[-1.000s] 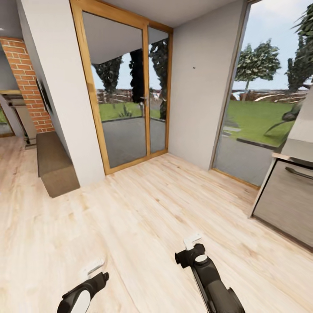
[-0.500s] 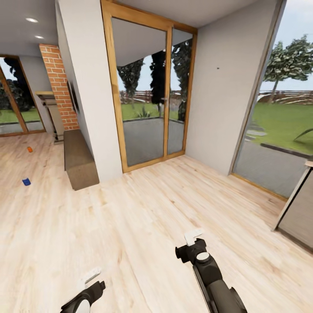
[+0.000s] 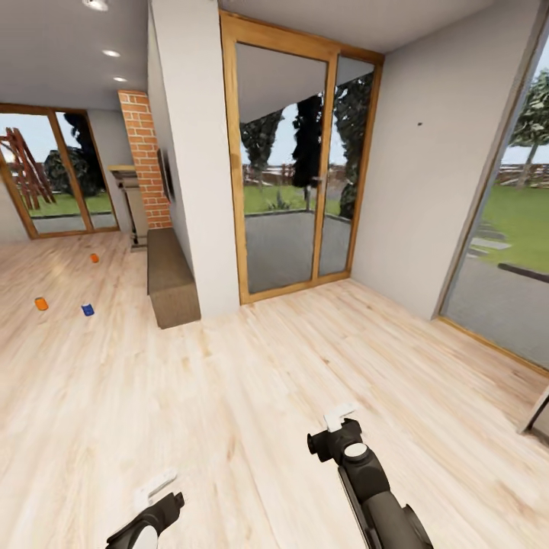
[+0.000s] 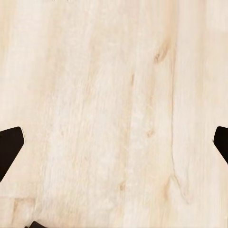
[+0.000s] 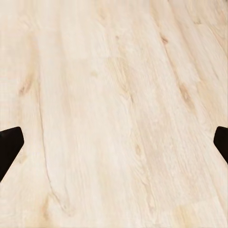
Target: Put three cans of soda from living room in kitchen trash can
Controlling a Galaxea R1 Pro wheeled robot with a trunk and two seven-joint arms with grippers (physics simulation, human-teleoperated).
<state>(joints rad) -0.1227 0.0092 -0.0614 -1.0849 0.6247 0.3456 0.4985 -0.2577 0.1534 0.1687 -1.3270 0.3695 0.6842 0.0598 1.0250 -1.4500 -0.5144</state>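
Both arms hang low over the pale wood floor [image 3: 252, 396], fingers pointing down at it. The left gripper [image 3: 156, 485] shows at the lower left of the head view. In the left wrist view its dark fingertips [image 4: 9, 147] sit at opposite edges of the picture, spread wide and released, with bare floorboards between them. The right gripper [image 3: 338, 418] shows nearer the middle of the head view, at the end of a black forearm. In the right wrist view its fingertips [image 5: 9, 147] likewise stand far apart, released and holding nothing; neither pair touches the floor as far as can be seen.

The three cans lie well ahead and to the left, on the living-room floor beyond a white wall pier [image 3: 191, 168]. One orange can [image 3: 41, 303] is furthest left, the blue can [image 3: 88, 309] lies near it, and the second orange can [image 3: 94, 258] lies farther back, toward the brick fireplace [image 3: 146, 160]. All three are too small to tell upright from lying. A long low cabinet [image 3: 171, 278] runs along the pier's left side. Straight ahead stand tall wood-framed glass doors [image 3: 301, 168], with lawn and trees outside.
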